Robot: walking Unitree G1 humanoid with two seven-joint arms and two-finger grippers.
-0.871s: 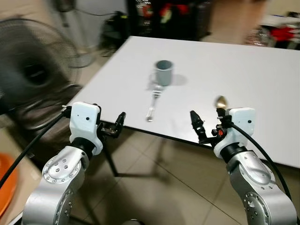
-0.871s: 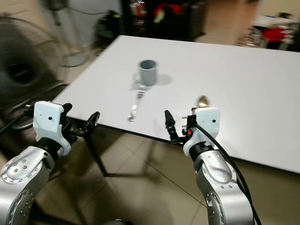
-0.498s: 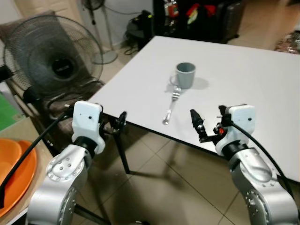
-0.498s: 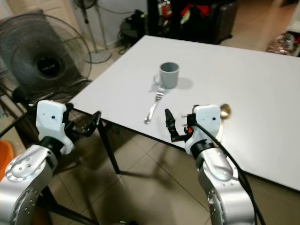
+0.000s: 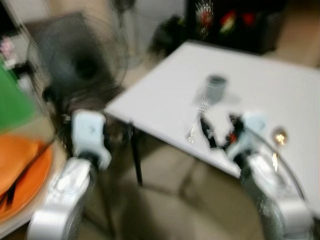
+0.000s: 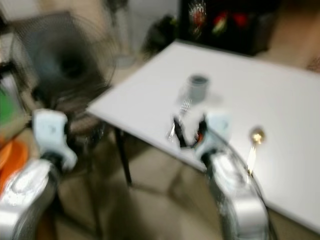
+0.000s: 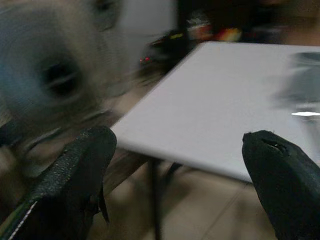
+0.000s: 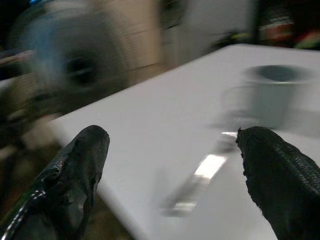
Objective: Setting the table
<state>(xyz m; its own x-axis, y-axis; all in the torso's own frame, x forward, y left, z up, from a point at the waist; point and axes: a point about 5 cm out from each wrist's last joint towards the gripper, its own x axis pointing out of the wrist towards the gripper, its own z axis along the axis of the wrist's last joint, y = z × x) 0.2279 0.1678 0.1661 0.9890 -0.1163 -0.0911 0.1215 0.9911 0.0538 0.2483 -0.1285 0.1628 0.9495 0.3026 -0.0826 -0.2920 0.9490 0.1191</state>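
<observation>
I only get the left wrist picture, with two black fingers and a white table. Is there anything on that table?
Observer: Yes. A grey cup stands on the white table, with a fork lying just in front of it.
Operator: Is there a spoon too?
Observer: A gold-looking spoon lies on the table, to the right of the fork. It is blurry, so I can't tell more.
Operator: Where is the other robot hand?
Observer: The right gripper is at the table's near edge, fingers apart, pointing toward the fork.
Operator: Is my hand close to the table?
Observer: The left gripper is open, off the table's left corner, over the floor.
</observation>
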